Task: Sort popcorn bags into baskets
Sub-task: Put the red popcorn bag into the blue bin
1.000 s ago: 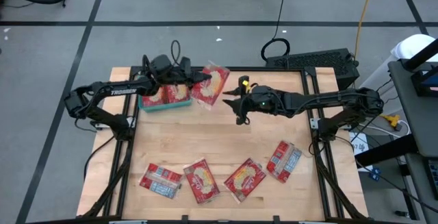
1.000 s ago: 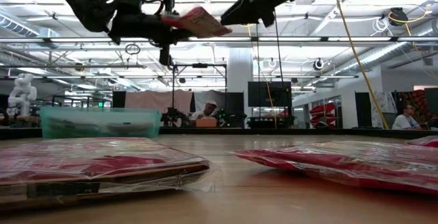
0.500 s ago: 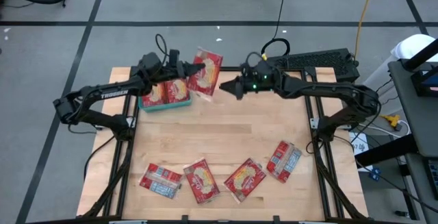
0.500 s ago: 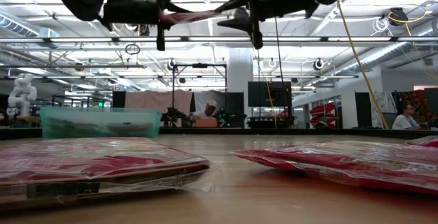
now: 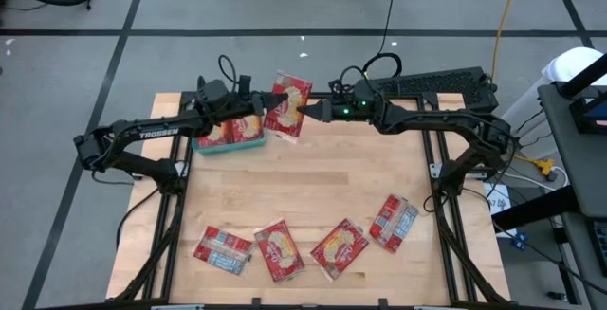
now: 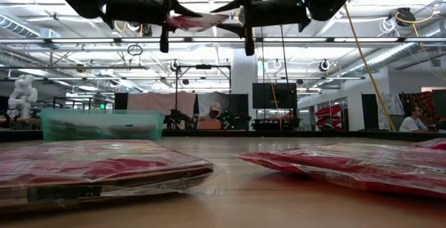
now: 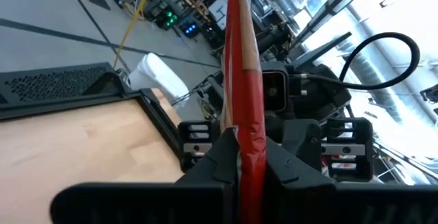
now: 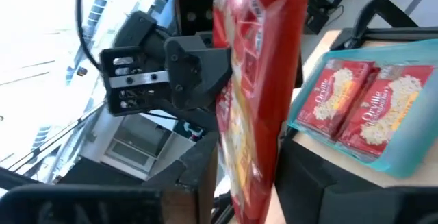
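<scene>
- High above the bench (image 5: 303,191), at the upper middle of the overhead frame, one popcorn bag (image 5: 287,105) hangs in the air between the two hands.
- The left hand (image 5: 266,118) is pressed together on that bag's left edge (the left wrist view shows the red packet (image 7: 244,94) edge-on, pinched between its dark fingers (image 7: 217,162)).
- The right hand (image 5: 308,111) meets the same bag from the right; in the right wrist view the packet (image 8: 256,87) stands between its fingers (image 8: 304,172), which sit close on either side, though I cannot tell whether they press on it.
- In the low view the bag (image 6: 196,23) lies nearly flat, at the top of the frame, both hands at its ends.
- The teal basket (image 5: 228,146) sits at the bench's upper left, just left of the lifted bag, with two bags (image 5: 230,130) lying side by side in it, popcorn picture up.
- Four more bags lie along the bench's lower edge: one at lower left (image 5: 223,250), one just right of it (image 5: 279,249), one at lower middle (image 5: 340,248), and one farther right (image 5: 393,222).
</scene>
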Controlling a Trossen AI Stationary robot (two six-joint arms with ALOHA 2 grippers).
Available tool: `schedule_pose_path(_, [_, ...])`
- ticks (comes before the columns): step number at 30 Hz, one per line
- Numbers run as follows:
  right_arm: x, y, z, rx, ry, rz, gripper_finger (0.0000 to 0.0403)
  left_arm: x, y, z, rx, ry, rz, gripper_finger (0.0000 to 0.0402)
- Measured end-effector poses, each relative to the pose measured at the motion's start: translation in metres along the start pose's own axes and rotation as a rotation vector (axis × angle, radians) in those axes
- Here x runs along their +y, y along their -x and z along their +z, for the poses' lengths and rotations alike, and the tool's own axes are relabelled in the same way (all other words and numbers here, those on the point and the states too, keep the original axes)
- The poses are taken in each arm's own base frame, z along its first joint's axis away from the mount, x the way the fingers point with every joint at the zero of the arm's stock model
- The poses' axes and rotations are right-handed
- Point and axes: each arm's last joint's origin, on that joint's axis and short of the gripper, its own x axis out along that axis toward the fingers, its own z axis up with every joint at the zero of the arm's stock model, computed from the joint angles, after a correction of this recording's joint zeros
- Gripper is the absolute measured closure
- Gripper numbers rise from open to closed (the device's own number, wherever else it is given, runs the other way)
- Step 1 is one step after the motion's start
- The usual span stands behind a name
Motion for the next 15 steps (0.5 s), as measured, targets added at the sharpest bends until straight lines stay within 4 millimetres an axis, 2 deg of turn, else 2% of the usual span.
schedule_pose_path(9, [-0.0029, 0.0007, 0.0022, 0.047, -0.003, 0.031, 0.0385, -0.0007, -0.0001, -0.0003, 0.002, 0.008, -0.006, 0.0378])
schedule_pose_path(15, [-0.004, 0.0018, 0.0038, 0.067, 0.001, 0.043, 0.0395, -0.0023, -0.0005, -0.0022, 0.033, 0.022, -0.032, 0.0375])
